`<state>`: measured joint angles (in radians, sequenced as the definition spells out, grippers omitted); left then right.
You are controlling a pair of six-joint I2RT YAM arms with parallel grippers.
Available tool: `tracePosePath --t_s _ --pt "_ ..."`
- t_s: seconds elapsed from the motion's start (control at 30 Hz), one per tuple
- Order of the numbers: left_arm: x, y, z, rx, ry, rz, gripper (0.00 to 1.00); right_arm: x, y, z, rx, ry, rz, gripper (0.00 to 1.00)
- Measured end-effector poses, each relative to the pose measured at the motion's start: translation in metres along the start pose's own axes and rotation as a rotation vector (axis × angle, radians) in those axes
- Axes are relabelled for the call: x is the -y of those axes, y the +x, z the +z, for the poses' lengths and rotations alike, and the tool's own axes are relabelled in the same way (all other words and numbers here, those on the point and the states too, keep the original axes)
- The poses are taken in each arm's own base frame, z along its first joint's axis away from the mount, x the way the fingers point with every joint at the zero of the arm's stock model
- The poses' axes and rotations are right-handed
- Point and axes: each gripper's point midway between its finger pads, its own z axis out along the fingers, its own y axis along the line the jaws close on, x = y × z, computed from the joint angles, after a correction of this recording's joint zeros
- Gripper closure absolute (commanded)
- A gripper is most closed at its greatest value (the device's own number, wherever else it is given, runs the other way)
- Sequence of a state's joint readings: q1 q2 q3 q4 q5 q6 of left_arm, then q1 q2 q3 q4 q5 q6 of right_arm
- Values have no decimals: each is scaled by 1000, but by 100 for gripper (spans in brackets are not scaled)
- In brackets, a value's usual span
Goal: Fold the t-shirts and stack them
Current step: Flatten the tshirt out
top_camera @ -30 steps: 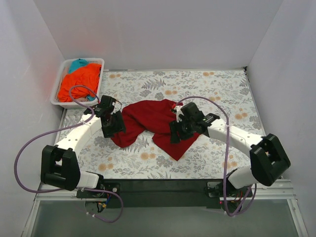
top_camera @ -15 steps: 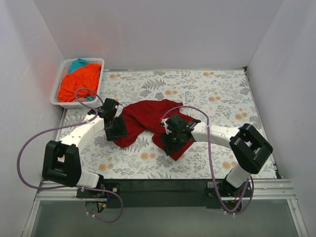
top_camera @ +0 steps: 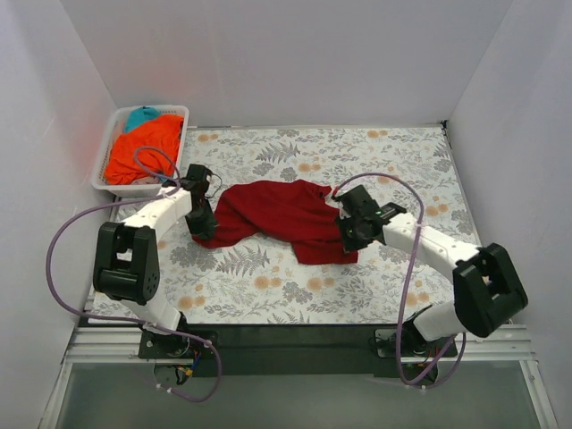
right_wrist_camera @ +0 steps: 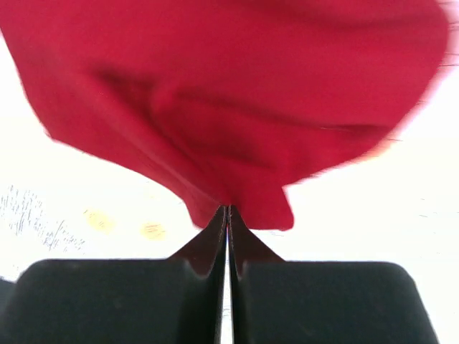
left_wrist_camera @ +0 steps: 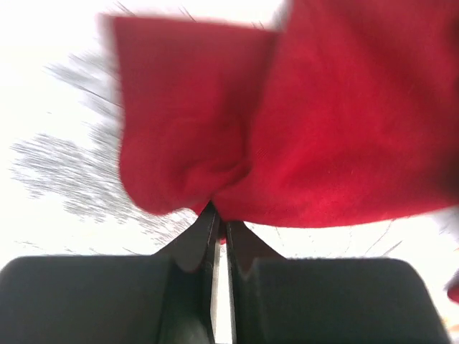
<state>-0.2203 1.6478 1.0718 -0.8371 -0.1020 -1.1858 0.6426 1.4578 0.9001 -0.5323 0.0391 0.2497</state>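
A dark red t-shirt [top_camera: 277,214] lies crumpled and stretched sideways across the middle of the floral tablecloth [top_camera: 375,161]. My left gripper [top_camera: 204,225] is shut on its left edge; the left wrist view shows red cloth [left_wrist_camera: 287,129] pinched at the fingertips [left_wrist_camera: 208,218]. On the other side my right gripper [top_camera: 347,236] is shut on the shirt's right edge, and red cloth [right_wrist_camera: 229,107] fans out from its closed tips. A bright orange t-shirt [top_camera: 141,147] and a teal t-shirt [top_camera: 141,116] lie bunched in the basket.
The white slotted basket [top_camera: 183,121] stands at the back left corner of the table. White walls close in the table on three sides. Purple cables loop from both arms. The arm bases stand on a dark strip [top_camera: 286,340] at the near edge.
Both grippers have closed on the red shirt's edges and pulled apart, left one leftward, right one rightward. The cloth has gone from a lump with a hanging lower corner to a wider, flatter band.
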Motion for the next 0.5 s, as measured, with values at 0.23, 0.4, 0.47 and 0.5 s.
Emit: tracePosePath --t_s 0.23,0.4,0.47,0.5 --pt "-13 -62 -40 154 68 -108 100 63 -27 -42 145 111 124 99" --pt "10 -60 -99 242 257 -60 100 67 -31 -60 178 126 112 99" --pt "11 -59 -130 285 303 -47 100 69 -37 -78 222 133 119 99" --pt "13 -62 -146 323 330 -42 100 71 -43 -90 256 140 126 99"
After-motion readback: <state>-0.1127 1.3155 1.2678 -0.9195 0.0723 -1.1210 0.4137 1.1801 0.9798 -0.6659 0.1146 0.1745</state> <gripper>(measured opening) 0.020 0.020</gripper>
